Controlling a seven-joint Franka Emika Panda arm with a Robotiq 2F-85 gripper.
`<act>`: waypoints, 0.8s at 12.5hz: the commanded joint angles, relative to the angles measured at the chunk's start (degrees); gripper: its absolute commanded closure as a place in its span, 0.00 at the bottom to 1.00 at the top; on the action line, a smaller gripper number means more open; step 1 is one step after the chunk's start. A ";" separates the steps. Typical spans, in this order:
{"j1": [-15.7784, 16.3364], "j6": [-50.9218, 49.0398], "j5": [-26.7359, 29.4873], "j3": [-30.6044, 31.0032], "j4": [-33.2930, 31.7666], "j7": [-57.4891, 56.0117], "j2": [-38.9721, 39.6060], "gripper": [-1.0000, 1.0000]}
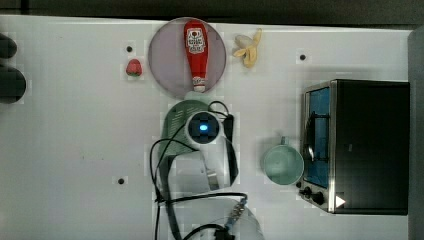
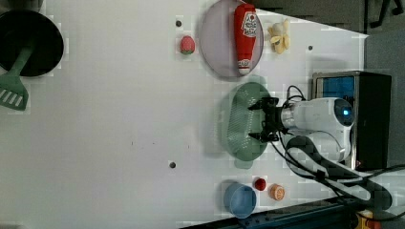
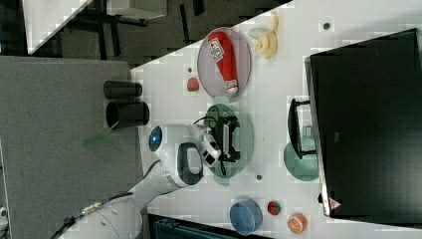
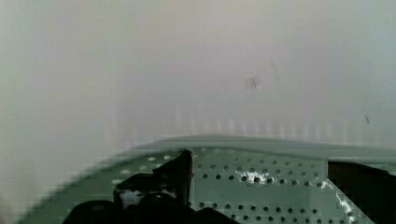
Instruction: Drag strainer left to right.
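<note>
We find the strainer (image 2: 241, 119) directly under the gripper (image 2: 261, 120), lying on the desk (image 2: 119, 119). In the left view the gripper shows within the outline of the strainer's bowl with its jaws spread wide and nothing between them; the wrist view shows the dotted base close below and a dark finger (image 4: 180, 175) near the far wall. Whether the fingers already touch the plastic we cannot tell.

Step in hand, as we judge it: the drag of the strainer to the right, be it still in preparation or already under way. Next move calls for a steady sideways pull to the right, with a finger against the inner wall.

Near the gripper: the plate (image 2: 217, 45) carrying the ketchup bottle (image 2: 246, 38) just beyond the strainer's rim. The mug (image 1: 283, 164) and the toaster oven (image 1: 367, 145) lie on the top view's right, towards which the drag runs.
</note>
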 commanded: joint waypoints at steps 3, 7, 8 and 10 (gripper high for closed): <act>-2.30 0.51 0.03 -2.66 1.31 -7.79 -1.05 0.00; -3.30 0.67 0.03 -5.88 1.38 -15.37 -1.05 0.00; -3.51 0.80 0.03 -6.56 1.38 -16.71 -1.05 0.00; -3.78 0.95 0.03 -7.88 1.39 -17.57 -1.05 0.00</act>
